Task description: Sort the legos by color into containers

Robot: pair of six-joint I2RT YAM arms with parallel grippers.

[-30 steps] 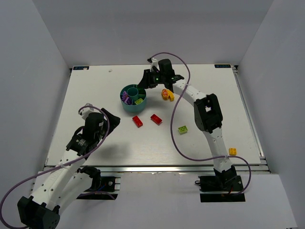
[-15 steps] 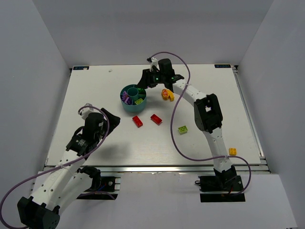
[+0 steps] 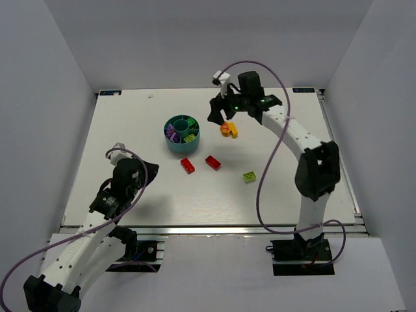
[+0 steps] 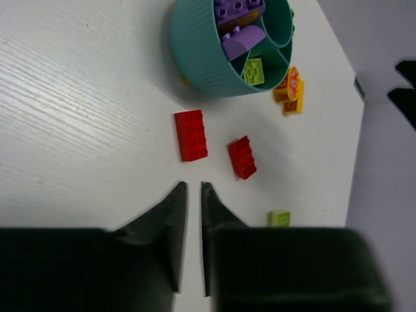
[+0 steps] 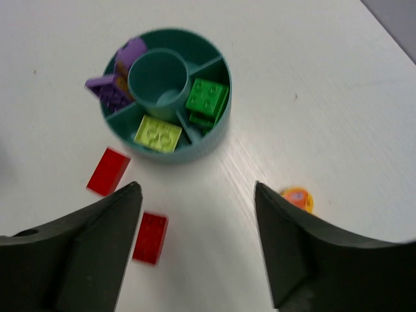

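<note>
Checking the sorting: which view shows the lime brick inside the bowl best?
Right wrist: it looks down into the bowl, so the lime brick shows whole, studs clear. Left wrist shows it slanted behind the wall; top external, a speck.

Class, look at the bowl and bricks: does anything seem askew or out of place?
The purple bricks sit heaped and tilted, poking over the teal bowl at its rim; the lime brick in its own compartment lies flat.

White wood-grain table point(image 3: 130, 123); pale grey walls point(image 3: 52, 78) on three sides; metal rail point(image 3: 214, 229) along near edge.
</note>
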